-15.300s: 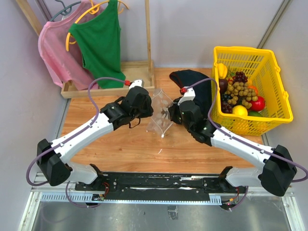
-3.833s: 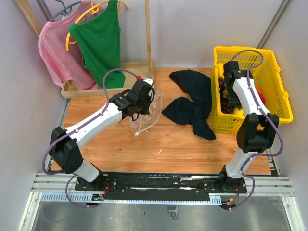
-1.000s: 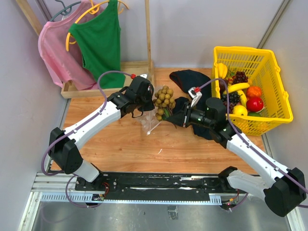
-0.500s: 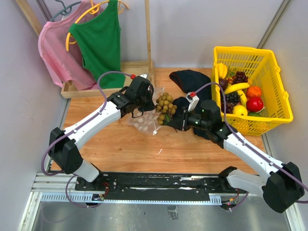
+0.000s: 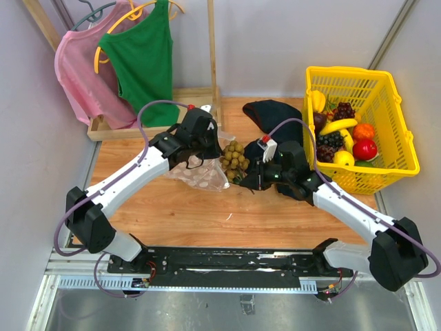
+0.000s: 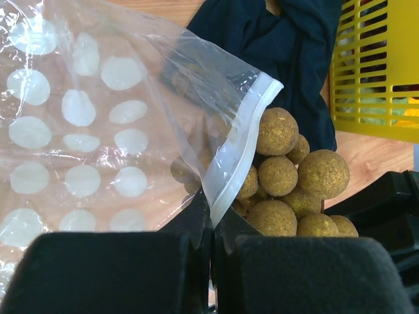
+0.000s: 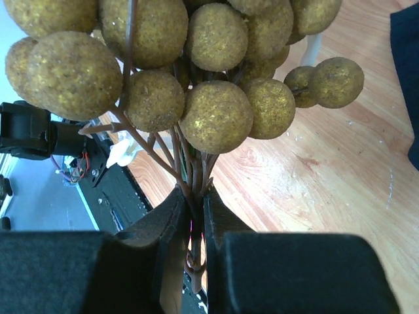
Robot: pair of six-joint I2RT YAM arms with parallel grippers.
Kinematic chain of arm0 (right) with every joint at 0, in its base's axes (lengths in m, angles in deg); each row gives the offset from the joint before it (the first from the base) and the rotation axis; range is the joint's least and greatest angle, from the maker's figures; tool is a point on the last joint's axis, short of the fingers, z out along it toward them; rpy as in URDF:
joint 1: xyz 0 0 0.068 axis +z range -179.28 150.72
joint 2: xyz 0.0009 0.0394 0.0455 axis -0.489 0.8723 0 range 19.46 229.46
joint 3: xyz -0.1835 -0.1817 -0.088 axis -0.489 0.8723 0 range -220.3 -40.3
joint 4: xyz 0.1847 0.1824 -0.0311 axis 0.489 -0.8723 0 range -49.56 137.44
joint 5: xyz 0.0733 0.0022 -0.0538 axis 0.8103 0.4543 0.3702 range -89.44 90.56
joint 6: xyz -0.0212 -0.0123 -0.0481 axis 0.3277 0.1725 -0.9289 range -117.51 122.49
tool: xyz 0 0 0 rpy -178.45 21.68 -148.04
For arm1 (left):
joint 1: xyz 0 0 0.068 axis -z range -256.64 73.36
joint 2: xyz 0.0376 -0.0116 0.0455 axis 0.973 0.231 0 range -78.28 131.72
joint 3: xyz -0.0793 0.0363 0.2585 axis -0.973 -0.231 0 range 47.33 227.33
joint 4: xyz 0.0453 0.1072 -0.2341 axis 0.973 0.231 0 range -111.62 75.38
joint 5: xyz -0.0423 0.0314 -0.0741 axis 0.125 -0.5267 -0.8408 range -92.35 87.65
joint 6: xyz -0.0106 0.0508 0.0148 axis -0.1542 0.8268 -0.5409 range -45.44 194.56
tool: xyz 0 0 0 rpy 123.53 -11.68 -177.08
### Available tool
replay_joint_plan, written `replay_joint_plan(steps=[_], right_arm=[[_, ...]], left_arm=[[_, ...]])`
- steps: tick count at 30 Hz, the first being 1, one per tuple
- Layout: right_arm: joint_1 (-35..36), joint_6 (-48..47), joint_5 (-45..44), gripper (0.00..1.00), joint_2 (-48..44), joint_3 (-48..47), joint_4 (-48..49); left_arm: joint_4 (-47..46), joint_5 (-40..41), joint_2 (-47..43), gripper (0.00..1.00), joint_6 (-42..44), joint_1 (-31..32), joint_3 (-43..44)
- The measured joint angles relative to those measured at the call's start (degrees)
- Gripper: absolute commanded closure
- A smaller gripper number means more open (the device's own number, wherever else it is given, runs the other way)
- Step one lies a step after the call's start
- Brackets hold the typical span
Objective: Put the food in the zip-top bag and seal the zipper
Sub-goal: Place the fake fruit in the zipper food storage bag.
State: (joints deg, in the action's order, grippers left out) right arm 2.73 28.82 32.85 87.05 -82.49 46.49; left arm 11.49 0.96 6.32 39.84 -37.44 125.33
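Pinching the zipper (image 6: 236, 157) edge of the zip-top bag (image 6: 85, 118), the left gripper (image 6: 211, 226) is pressing its fingers (image 6: 111, 271) hard together w/ only the thin whitish strip between them, the mouth corner sticking up past the tips. The right gripper (image 7: 194, 203) is gripping the brown stalk bundle of the longan cluster (image 7: 196, 65), jaws nearly closed, just stems between the pads, fruit standing out beyond the tips. Top cam is giving the layout the wrist cams aren't: both arms are meeting mid-table (image 5: 207, 214), the cluster is sitting at the bag's right edge, the bag is lying crumpled on the wood by the left wrist, and the other food, i.e. banana (image 5: 336, 127), apple (image 5: 365, 149), lemon (image 5: 342, 158) and grapes (image 5: 342, 109), is lying in the yellow basket (image 5: 365, 181) at far right. Left wrist cam is showing the close contact: longans are touching the strip's right side, a few showing through the clear film; how far inside, can't tell. The navy cloth (image 6: 281, 39) is lying behind them. Only the right wrist cam is showing the stems entering the pinch, wood below.
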Motion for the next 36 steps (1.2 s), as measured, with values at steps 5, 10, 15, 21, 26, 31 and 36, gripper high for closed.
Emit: replay_joint_plan(steps=[5, 10, 15, 21, 26, 31, 36], right_arm=[[-0.13, 0.15, 2.82, 0.99, -0.09, -0.28, 2.29], [-1.68, 4.35, 7.1, 0.99, -0.24, 0.55, 9.7], [-2.47, 7.28, 9.14, 0.99, -0.15, 1.4, 13.84], [-2.49, 5.68, 9.11, 0.99, 2.43, 1.33, 12.57], [-2.47, 0.5, 8.94, 0.99, 4.87, 0.07, 7.52], [-2.38, -5.64, 8.39, 0.99, 5.33, -3.52, 1.25], [-2.38, -9.99, 8.57, 0.99, 4.26, -4.15, -1.31]], left_arm=[[-0.04, -0.04, -0.02, 1.0, 1.18, 0.7, 0.0], [-1.97, -0.07, -1.27, 1.0, 1.49, 1.25, -0.68], [-6.1, -1.14, -4.46, 1.0, 1.38, 1.25, -3.39], [-9.14, -3.37, -5.27, 1.0, 1.29, 1.55, -4.31], [-9.6, -4.09, -5.42, 1.0, 1.29, 1.84, -5.22], [-9.86, -4.33, -5.42, 1.0, 1.6, 1.86, -5.38], [-9.49, -3.37, -5.33, 1.0, 2.51, 1.88, -5.38]])
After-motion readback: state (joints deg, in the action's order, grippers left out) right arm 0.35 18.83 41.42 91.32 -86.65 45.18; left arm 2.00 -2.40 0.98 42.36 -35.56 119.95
